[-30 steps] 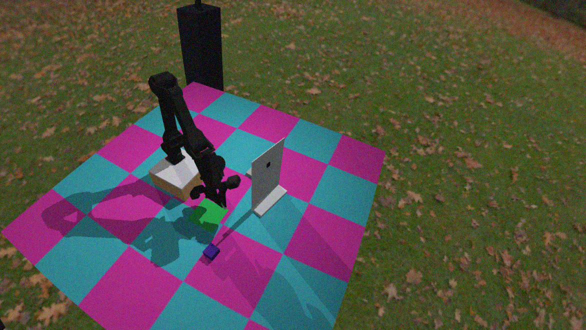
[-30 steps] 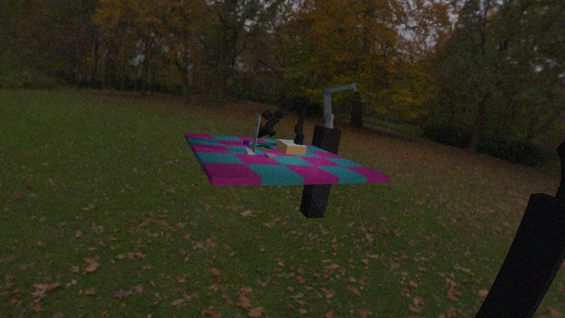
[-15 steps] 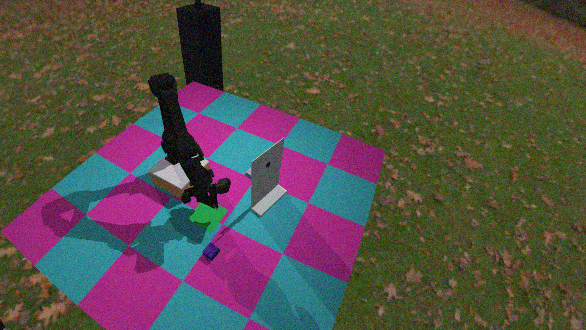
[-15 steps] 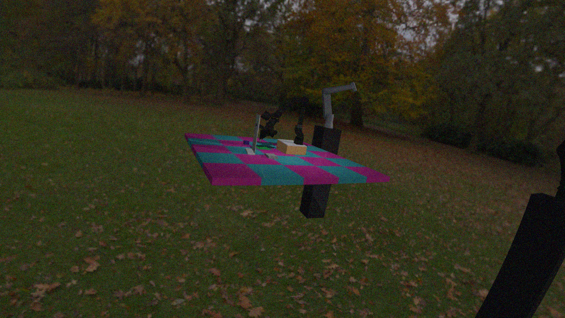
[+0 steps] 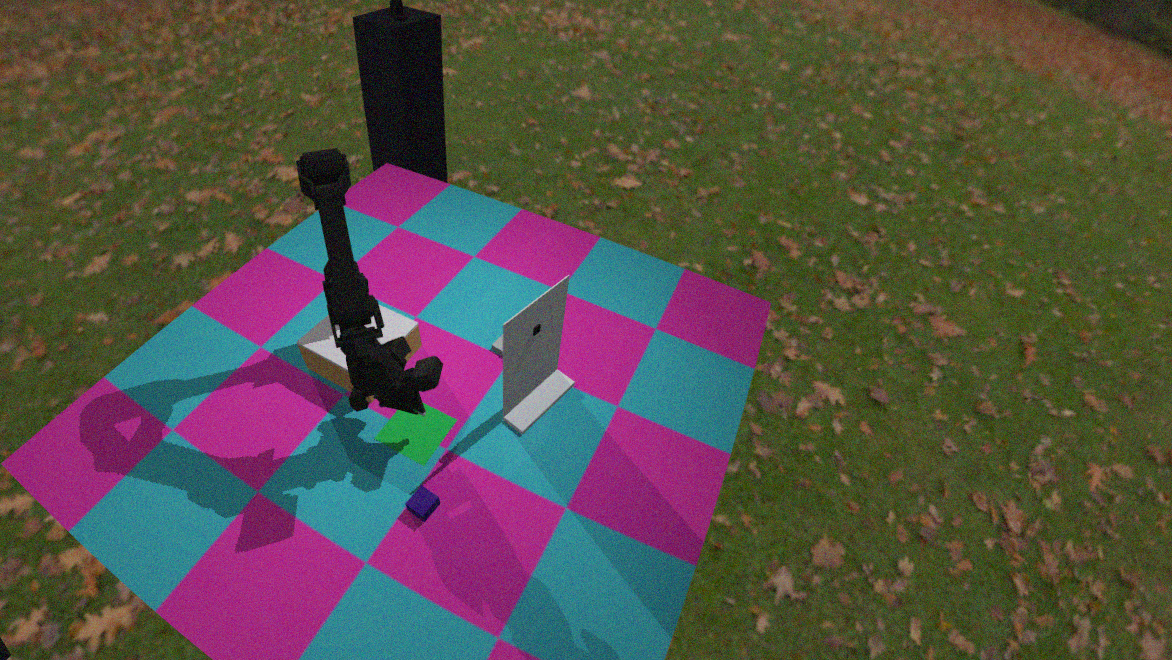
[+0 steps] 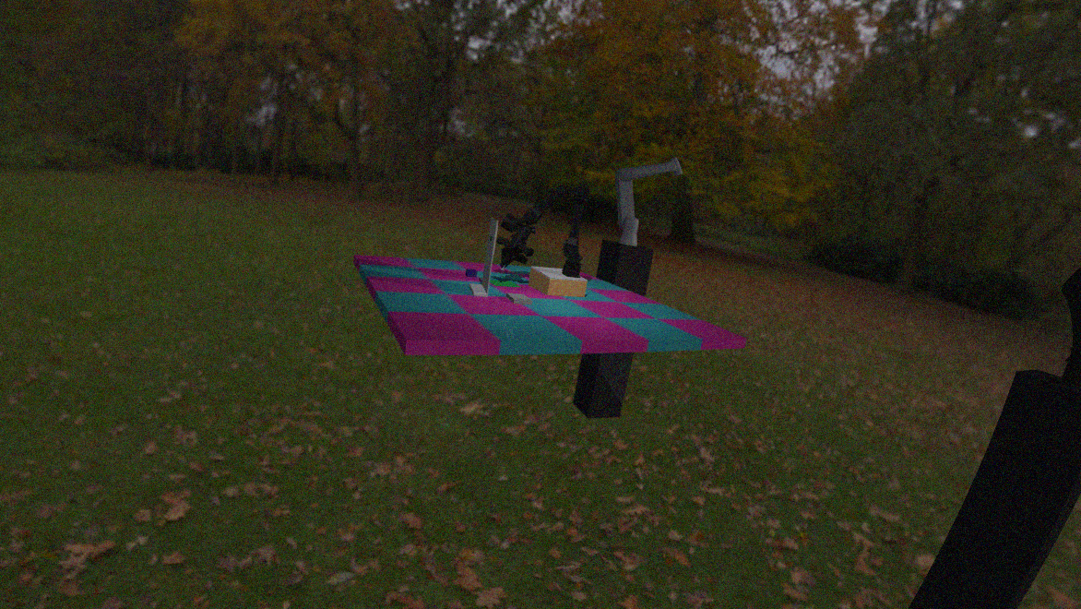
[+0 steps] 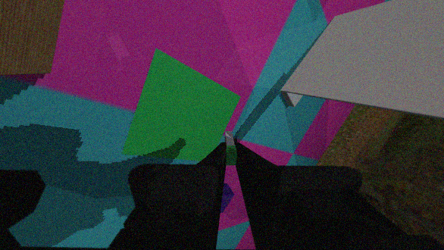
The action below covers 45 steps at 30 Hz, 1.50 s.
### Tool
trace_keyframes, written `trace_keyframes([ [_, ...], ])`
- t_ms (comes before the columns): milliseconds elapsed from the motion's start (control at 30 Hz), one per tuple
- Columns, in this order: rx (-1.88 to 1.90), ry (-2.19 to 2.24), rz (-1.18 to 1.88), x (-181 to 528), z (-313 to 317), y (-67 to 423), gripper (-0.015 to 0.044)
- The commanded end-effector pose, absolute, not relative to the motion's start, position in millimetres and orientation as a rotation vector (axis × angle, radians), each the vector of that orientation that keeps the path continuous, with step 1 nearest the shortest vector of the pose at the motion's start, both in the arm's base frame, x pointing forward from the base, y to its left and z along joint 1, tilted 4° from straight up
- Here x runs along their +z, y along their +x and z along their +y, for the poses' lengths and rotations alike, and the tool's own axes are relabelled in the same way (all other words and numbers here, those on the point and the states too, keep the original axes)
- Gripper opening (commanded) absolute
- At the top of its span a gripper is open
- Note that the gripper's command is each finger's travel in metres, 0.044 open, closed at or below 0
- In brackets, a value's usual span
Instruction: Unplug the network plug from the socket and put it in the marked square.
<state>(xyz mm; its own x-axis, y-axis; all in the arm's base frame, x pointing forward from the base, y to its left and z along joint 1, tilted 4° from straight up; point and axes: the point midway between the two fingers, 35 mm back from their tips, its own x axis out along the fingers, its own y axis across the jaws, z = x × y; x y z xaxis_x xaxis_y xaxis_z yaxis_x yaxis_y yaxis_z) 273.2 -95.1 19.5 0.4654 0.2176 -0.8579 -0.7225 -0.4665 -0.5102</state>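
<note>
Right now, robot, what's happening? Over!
Gripper shut on plug, above table. Green square just ahead, plug not down yet. Purple block beyond square, not blocking.

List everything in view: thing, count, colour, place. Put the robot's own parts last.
Table: one, magenta and teal checks, above leaf-strewn grass.
Upright panel: one, light grey, mid-table on a flat foot, small dark socket near its top.
Marked square: one, green, on the table beside the panel's foot.
Small block: one, purple, on the table nearer the camera than the square.
Base box: one, tan with a pale top, under the arm.
Pillars: two, black, one at the table's far edge, one away from the table.
Plug: one, thin, grey-tipped, between the fingers.
Arm: one, black.
Gripper: one, black, shut on the plug above the square's edge.
</note>
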Motion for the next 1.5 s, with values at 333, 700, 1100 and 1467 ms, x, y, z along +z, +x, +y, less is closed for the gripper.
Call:
trace_keyframes([
  [333,1.148,-1.619,0.319,26,-105,258,0.0000],
  [700,1.148,-1.619,0.319,12,-105,259,0.0000],
  [1100,1.148,-1.619,0.318,-6,-104,259,0.0000],
  [1467,1.148,-1.619,0.318,-22,-102,259,0.0000],
])
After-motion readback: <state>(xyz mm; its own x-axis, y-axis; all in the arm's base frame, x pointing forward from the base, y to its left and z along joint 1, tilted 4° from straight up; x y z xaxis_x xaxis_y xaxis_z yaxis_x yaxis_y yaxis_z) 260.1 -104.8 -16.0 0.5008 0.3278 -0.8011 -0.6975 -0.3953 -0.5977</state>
